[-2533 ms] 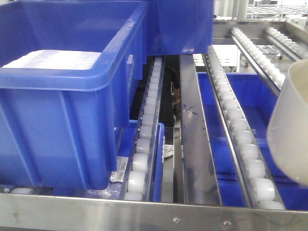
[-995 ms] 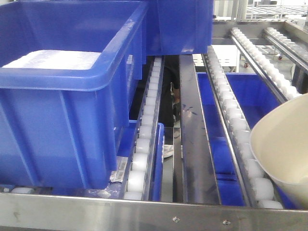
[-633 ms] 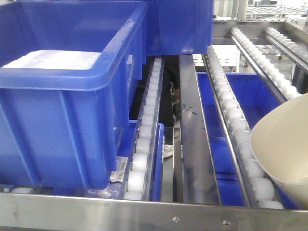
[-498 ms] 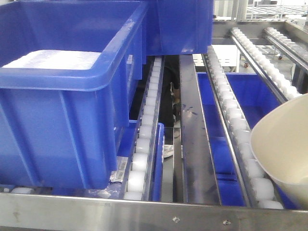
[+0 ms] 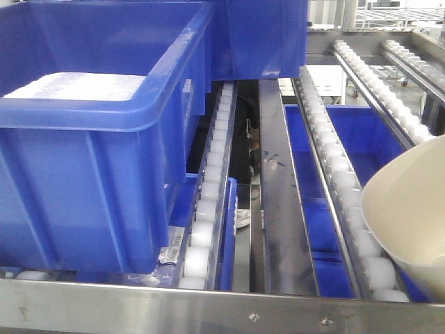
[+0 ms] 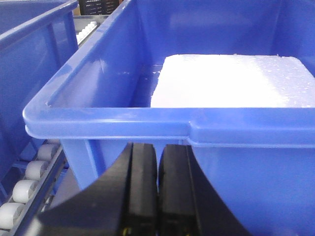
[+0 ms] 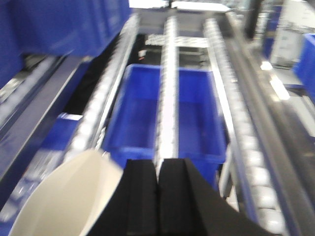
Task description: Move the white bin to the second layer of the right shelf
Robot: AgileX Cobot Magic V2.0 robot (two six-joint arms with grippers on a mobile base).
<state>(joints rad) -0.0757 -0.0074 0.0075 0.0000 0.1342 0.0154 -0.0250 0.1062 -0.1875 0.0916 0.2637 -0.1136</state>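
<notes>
Right gripper (image 7: 157,196) has jaws pressed together, the one white bin (image 5: 410,223) tilted just beside them over the roller lanes of the right shelf second layer (image 5: 334,167). Left gripper (image 6: 157,191), jaws together, faces a blue crate (image 6: 147,123). A crate-foot label is unreadable.

Blue crates (image 5: 104,132) on steel roller racking (image 5: 208,306), bright, hazy workshop background beyond.

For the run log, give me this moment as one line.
white bin: tilted above roller shelf | left gripper: shut, empty | right gripper: shut
</notes>
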